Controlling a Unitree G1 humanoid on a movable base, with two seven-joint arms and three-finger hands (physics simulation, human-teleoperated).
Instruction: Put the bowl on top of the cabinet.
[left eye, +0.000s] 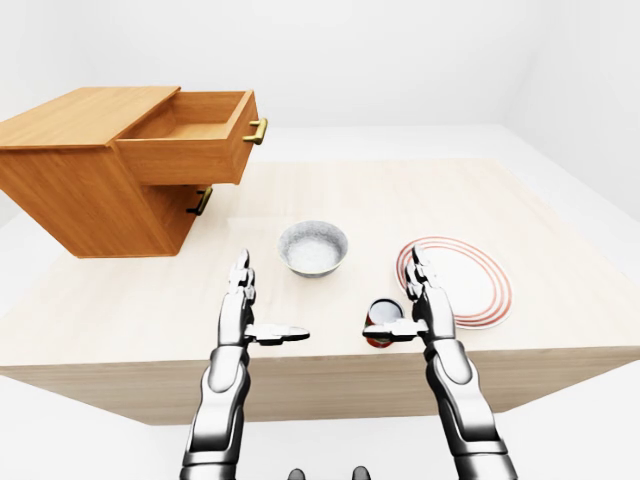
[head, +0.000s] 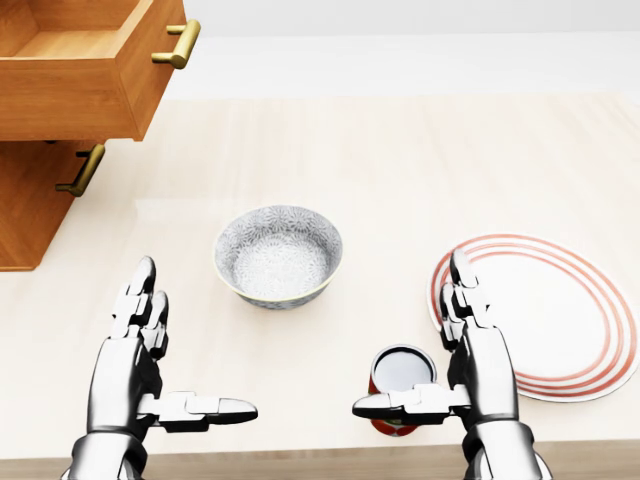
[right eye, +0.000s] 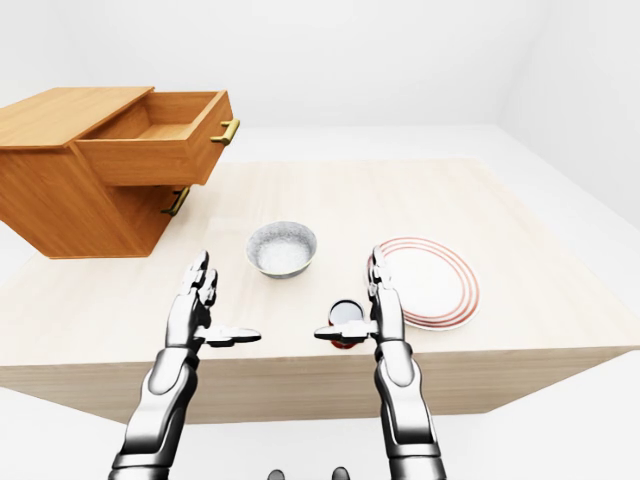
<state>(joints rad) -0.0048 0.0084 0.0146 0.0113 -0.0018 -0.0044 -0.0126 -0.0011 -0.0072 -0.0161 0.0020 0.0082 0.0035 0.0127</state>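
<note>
A grey patterned bowl (head: 278, 255) stands upright and empty on the light wooden table (head: 400, 160), near the middle of the head view. The wooden cabinet (left eye: 75, 190) sits at the upper left; its flat top (left eye: 80, 112) is bare and its upper drawer (left eye: 190, 140) is pulled out. My left hand (head: 192, 342) hovers open below and left of the bowl, fingers straight, thumb pointing right. My right hand (head: 412, 335) hovers open below and right of the bowl, thumb pointing left. Neither hand touches the bowl.
A red can (head: 402, 388) stands just under my right hand's thumb, close to the table's near edge. A white plate with red rings (head: 560, 310) lies to the right of that hand. The lower drawer's brass handle (head: 82, 170) sticks out below the open drawer.
</note>
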